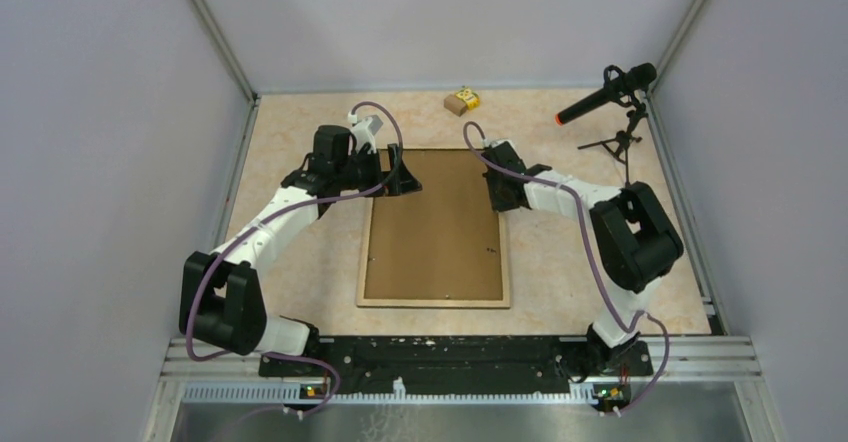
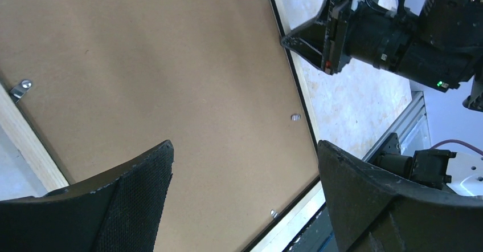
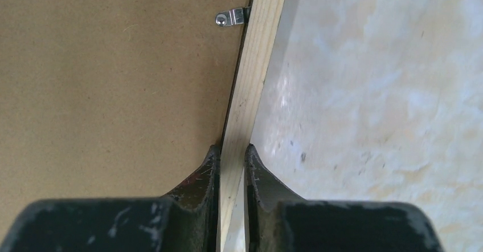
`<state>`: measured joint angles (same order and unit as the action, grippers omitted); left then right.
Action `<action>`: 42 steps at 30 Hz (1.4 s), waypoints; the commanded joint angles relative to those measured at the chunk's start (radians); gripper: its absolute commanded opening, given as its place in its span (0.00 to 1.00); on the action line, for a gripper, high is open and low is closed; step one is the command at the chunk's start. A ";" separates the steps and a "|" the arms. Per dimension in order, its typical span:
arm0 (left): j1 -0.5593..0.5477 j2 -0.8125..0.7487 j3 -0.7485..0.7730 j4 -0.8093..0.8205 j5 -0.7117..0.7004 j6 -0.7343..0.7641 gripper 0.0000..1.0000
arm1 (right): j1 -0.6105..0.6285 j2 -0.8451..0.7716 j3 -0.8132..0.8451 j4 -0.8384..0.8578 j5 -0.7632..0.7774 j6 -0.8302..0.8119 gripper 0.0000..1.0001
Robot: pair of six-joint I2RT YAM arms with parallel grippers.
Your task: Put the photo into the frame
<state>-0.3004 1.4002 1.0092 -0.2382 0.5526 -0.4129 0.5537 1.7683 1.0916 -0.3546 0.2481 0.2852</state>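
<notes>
The frame (image 1: 435, 302) lies face down in the middle of the table, its light-wood rim (image 3: 259, 47) up and a plain brown backing board (image 1: 437, 227) filling it. My right gripper (image 3: 232, 147) is shut on the rim of the frame's right side near the far corner, one finger on the board side and one on the table side; it also shows in the overhead view (image 1: 497, 190). Over the far left part of the board my left gripper (image 2: 245, 145) hangs wide open with nothing between its fingers. The photo is hidden or out of view.
Small metal clips (image 3: 230, 17) sit along the inner edge of the rim. A small brown and yellow box (image 1: 461, 100) lies at the back of the table. A small telescope on a tripod (image 1: 608, 92) stands at the back right. Grey walls close in both sides.
</notes>
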 commanded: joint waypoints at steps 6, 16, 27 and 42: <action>0.006 -0.012 0.000 0.028 -0.005 0.013 0.98 | -0.003 0.053 0.157 -0.114 0.051 -0.101 0.39; 0.007 -0.014 -0.003 0.034 0.020 0.003 0.98 | 0.013 -0.351 -0.122 -0.097 -0.146 0.014 0.64; 0.007 -0.005 -0.022 0.078 0.081 -0.029 0.98 | 0.089 -0.550 -0.349 -0.025 -0.200 0.079 0.73; 0.007 -0.016 -0.028 0.080 0.063 -0.021 0.98 | 0.135 -0.400 -0.336 0.002 -0.124 0.054 0.71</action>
<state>-0.2970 1.4002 0.9909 -0.2081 0.6125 -0.4431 0.6746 1.3472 0.7269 -0.4026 0.0952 0.3595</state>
